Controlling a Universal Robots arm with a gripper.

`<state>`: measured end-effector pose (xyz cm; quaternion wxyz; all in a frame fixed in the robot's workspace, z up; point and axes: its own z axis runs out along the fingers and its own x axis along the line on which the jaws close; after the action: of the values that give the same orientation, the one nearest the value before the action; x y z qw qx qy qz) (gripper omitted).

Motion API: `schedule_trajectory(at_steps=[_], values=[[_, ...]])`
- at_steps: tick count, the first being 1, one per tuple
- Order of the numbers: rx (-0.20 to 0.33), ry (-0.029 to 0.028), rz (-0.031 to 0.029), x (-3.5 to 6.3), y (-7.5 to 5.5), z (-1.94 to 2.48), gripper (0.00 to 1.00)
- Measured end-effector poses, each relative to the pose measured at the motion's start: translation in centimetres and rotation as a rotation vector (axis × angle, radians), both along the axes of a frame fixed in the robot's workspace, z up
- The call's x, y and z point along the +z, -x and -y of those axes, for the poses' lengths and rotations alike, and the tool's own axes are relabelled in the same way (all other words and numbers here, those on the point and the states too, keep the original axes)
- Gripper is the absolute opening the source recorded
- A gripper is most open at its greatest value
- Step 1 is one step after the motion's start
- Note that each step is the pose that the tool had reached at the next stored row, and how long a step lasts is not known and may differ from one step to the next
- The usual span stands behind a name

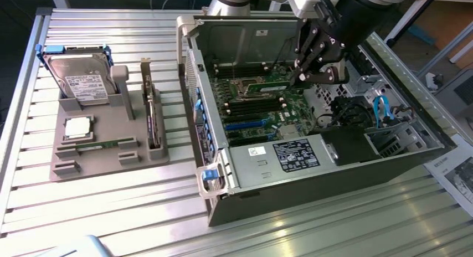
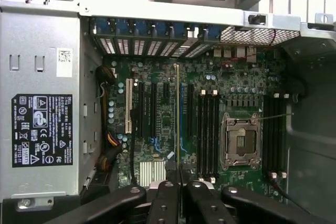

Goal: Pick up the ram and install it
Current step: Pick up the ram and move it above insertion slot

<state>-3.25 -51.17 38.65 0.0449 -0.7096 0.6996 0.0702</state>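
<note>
My gripper (image 1: 303,78) hangs inside the open computer case (image 1: 221,174), above the motherboard (image 1: 255,110). It is shut on the ram (image 1: 270,86), a thin green stick that lies level just over the board. In the wrist view the ram (image 2: 177,124) shows edge-on as a narrow line running out from between my two fingers (image 2: 165,200). It hangs over the board beside the black memory slots (image 2: 207,129), which stand free. The CPU socket (image 2: 240,142) lies beyond them.
A grey holder (image 1: 103,135) at the exterior view's left carries a hard drive (image 1: 81,80), a square silver CPU (image 1: 77,127), an upright dark card (image 1: 152,116) and a thin green strip (image 1: 103,144). Cables (image 1: 380,110) and the power supply (image 1: 296,154) crowd the case.
</note>
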Motion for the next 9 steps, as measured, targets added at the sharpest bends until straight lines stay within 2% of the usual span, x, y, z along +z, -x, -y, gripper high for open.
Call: schedule_trajectory(at_steps=[4, 6, 9], values=[[0.0, 0.0, 0.0, -0.07, -0.1, -1.03, 0.12], [0.0, 0.0, 0.0, -0.14, -0.1, -1.95, 0.12], [0.0, -0.0001, 0.0001, -0.23, -0.2, -2.83, 0.12]])
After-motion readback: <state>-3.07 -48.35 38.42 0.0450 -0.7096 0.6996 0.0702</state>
